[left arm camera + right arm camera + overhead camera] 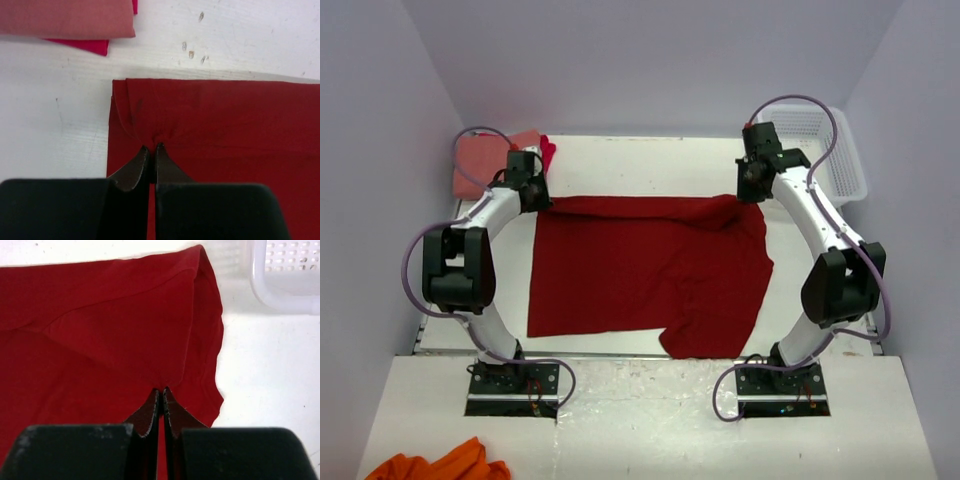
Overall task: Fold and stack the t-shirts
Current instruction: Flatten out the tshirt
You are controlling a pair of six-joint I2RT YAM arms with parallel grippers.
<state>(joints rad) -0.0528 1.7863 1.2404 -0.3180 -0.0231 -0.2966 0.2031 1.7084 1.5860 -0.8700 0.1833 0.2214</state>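
Note:
The big dark red t-shirt (640, 270) lies spread across the middle of the table, folded over along its far edge. My left gripper (532, 190) is shut on its far left corner; the cloth (200, 120) puckers at the fingertips (159, 150). My right gripper (752, 185) is shut on its far right corner, pinching the cloth (115, 340) at its tips (162, 391). The folded salmon-pink t-shirt (485, 160) lies at the far left on the brighter red one (549, 150); both show in the left wrist view (65, 17), (90, 46).
A white plastic basket (825, 150) (285, 275) stands at the far right, its corner close to the right gripper. An orange cloth (440, 465) lies on the near ledge at bottom left. Grey walls close in the table on three sides.

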